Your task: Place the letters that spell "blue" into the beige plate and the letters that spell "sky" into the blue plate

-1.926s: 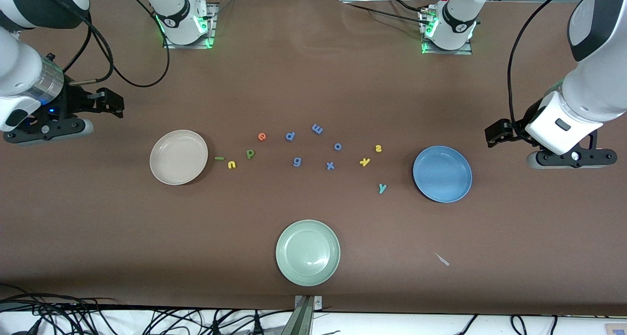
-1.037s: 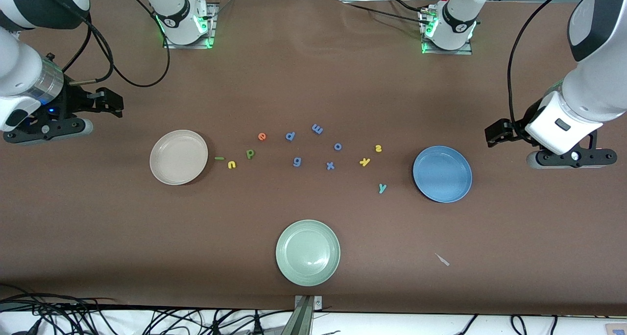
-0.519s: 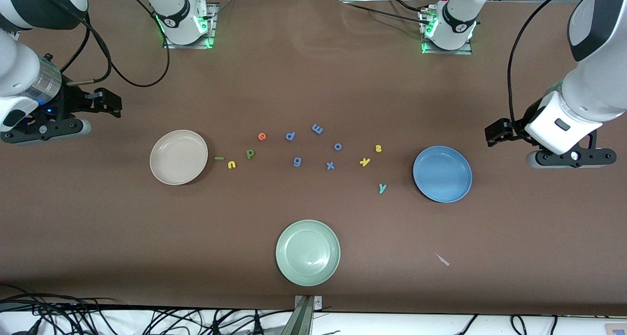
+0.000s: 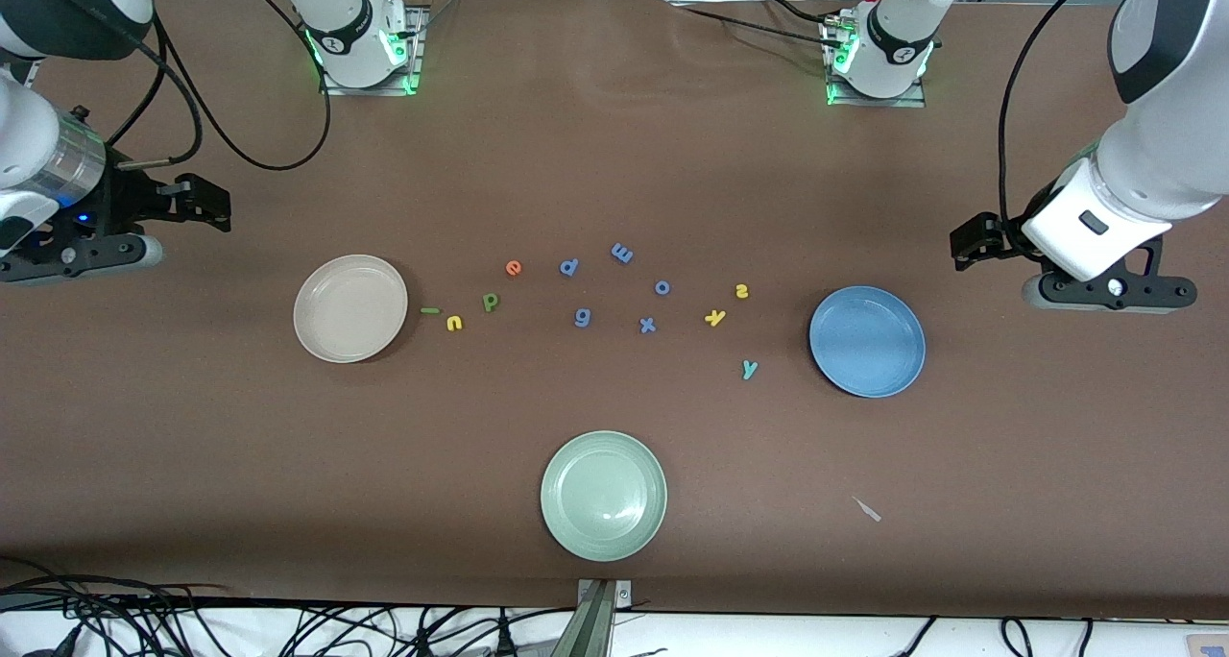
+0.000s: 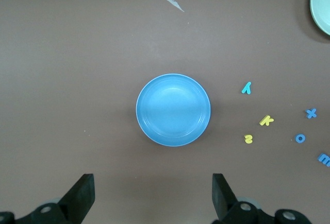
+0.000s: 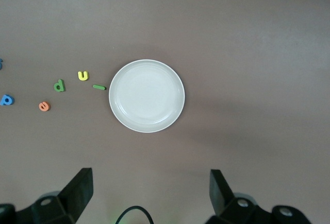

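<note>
The beige plate (image 4: 350,308) (image 6: 147,96) lies bare, with the green l (image 4: 429,310), yellow u (image 4: 454,324), green p (image 4: 491,301) and orange e (image 4: 514,268) on the table beside it. Beside the bare blue plate (image 4: 867,342) (image 5: 173,109) lie the yellow s (image 4: 741,291), yellow k (image 4: 715,317) and teal y (image 4: 750,369). My right gripper (image 4: 82,252) (image 6: 149,195) hangs open over the table at the right arm's end. My left gripper (image 4: 1109,292) (image 5: 153,198) hangs open at the left arm's end. Neither holds anything.
Several periwinkle letters (image 4: 622,252) are scattered between the two letter groups. A pale green plate (image 4: 603,495) sits nearer the front camera, mid-table. A small pale scrap (image 4: 868,509) lies nearer the camera than the blue plate.
Both arms have drifted slightly toward the robots' bases, the right one also outward. Plates and letters have not moved, and both grippers stay open.
</note>
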Robot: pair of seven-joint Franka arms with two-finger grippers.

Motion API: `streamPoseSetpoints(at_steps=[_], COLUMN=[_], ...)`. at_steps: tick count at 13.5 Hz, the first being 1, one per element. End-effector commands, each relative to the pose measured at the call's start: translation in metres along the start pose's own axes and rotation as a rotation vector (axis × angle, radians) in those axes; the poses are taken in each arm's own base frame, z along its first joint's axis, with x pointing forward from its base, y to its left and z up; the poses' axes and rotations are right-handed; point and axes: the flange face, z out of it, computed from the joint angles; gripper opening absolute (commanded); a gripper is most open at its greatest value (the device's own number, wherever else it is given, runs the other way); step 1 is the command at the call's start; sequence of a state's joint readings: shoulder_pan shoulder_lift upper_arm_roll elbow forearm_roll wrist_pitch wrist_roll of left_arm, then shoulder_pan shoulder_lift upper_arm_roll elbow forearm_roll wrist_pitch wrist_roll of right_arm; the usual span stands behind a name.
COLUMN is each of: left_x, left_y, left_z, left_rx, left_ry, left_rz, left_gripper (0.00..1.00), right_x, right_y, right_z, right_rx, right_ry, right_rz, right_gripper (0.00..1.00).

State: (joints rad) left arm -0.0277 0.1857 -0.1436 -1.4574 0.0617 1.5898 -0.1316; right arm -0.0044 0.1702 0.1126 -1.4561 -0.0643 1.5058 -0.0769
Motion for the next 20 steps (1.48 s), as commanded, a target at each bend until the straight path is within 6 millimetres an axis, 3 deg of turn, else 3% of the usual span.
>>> streamPoseSetpoints(at_steps=[1, 20], left_x=[-0.027, -0.024], left_y=[-0.006, -0.010], left_z=[0.001, 0.000], left_rx=[-0.013, -0.018], left_ry=[0.024, 0.029], left_rz=[0.016, 0.037], left_gripper=[1.00, 1.00], right_x=[-0.002, 0.000], right_y=[0.005, -0.007], right_z=[-0.006, -0.007], right_rx=[0.033, 0.064], right_ry=[-0.002, 0.011], right_rz=[0.004, -0.007], right_gripper=[1.00, 1.00])
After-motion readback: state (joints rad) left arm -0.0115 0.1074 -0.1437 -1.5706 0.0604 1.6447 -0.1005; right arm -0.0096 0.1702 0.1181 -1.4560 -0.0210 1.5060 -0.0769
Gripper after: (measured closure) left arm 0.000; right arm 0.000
